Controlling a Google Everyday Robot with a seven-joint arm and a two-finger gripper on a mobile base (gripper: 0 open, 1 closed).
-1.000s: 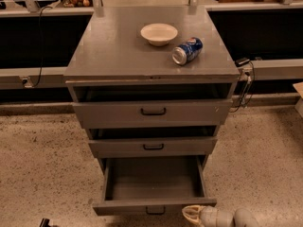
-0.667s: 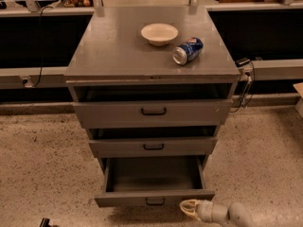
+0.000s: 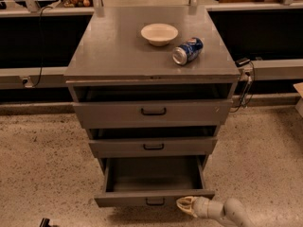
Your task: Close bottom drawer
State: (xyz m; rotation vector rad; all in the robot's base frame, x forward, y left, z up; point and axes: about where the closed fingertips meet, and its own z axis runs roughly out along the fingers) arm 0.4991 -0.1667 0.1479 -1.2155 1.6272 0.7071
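The bottom drawer [image 3: 154,197] is the lowest of three grey drawers in a grey metal cabinet. It is pulled out, its inside empty, with a small black handle [image 3: 155,202] on its low front panel. My gripper [image 3: 183,205] is at the bottom of the view, right of the handle, its pale tip against the drawer's front panel. The arm reaches in from the lower right corner.
The middle drawer [image 3: 153,146] and top drawer [image 3: 153,111] stand slightly open above it. A cream bowl [image 3: 159,33] and a blue can lying on its side [image 3: 187,50] rest on the cabinet top [image 3: 109,46]. Speckled floor [image 3: 42,164] surrounds the cabinet. A cable hangs at right [image 3: 244,86].
The bottom drawer has slid inward, and my gripper has moved forward with its front panel.
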